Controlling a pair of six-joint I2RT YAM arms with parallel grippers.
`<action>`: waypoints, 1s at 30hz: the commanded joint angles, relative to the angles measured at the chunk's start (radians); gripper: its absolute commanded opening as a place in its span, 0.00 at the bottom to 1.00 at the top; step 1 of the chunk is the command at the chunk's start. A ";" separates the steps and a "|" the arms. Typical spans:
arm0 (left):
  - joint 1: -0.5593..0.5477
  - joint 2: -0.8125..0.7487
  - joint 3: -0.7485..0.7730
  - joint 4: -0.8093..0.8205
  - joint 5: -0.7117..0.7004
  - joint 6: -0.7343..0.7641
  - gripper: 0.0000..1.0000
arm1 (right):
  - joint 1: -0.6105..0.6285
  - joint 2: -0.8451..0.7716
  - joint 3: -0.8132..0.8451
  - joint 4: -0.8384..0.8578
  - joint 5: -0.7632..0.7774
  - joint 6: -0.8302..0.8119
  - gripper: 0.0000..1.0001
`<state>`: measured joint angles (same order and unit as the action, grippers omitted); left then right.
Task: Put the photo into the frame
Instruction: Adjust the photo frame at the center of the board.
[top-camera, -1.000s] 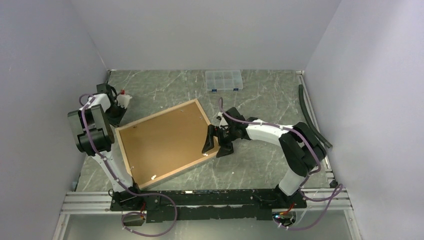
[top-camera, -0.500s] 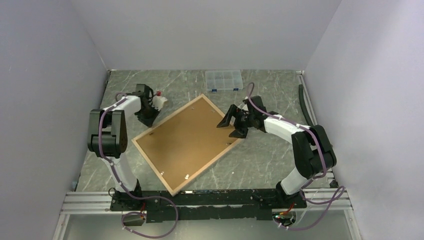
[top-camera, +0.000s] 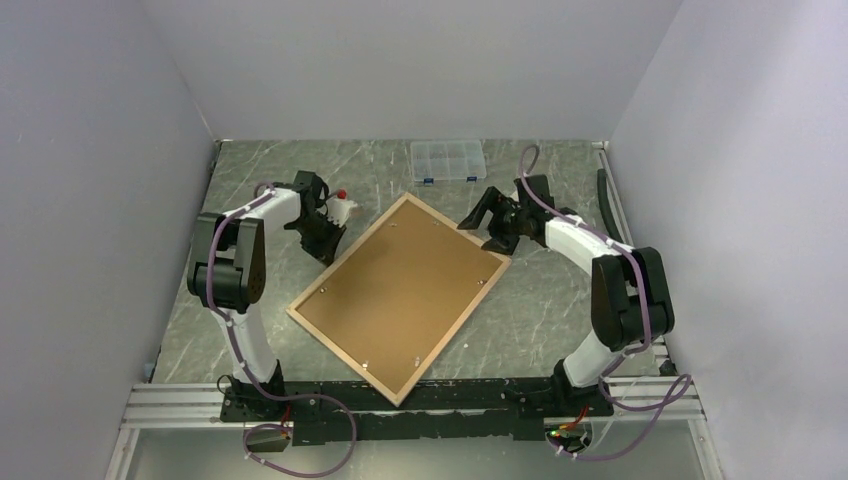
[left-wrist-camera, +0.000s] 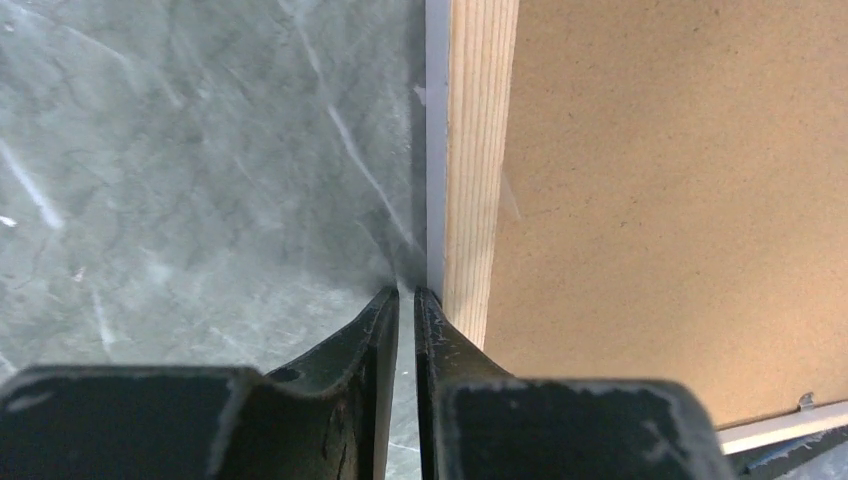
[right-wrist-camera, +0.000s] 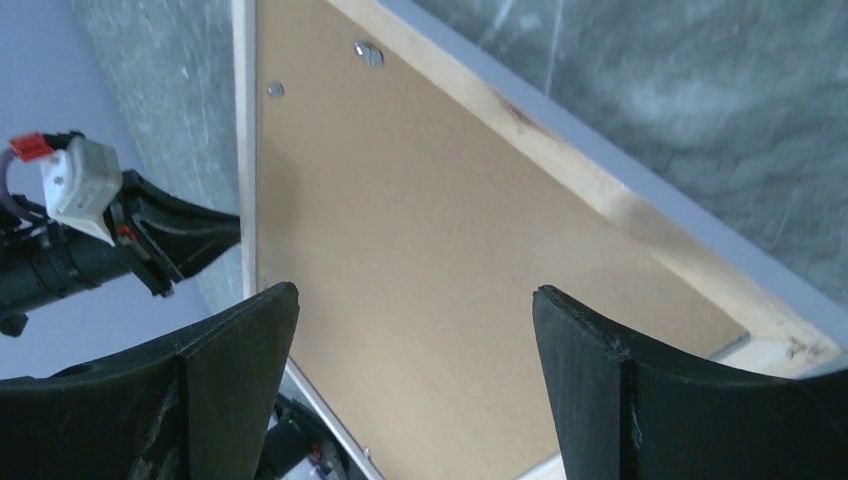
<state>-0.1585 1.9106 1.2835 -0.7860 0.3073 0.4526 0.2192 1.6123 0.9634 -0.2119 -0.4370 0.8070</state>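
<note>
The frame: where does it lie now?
In the top view the frame lies back up, diagonally, mid-table, between the left gripper and the right gripper.

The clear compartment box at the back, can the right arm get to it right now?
Probably yes: the right gripper is open and empty, close to the compartment box, with nothing standing between them.

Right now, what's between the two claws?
The frame, wood back up, lies between the left claw and the right claw, seen in the top external view.
</note>
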 joint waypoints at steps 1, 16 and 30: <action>0.014 0.006 -0.006 -0.073 0.087 -0.005 0.17 | -0.019 0.034 0.131 -0.072 0.052 -0.097 0.91; 0.206 -0.032 -0.042 -0.144 0.123 0.147 0.23 | 0.203 -0.314 -0.231 -0.271 0.054 -0.019 0.98; 0.126 -0.071 -0.145 -0.150 0.214 0.190 0.22 | 0.195 -0.113 -0.139 -0.139 0.084 -0.010 0.97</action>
<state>0.0204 1.8637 1.1690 -0.9401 0.4606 0.6212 0.4633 1.4769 0.7273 -0.4274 -0.3973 0.7998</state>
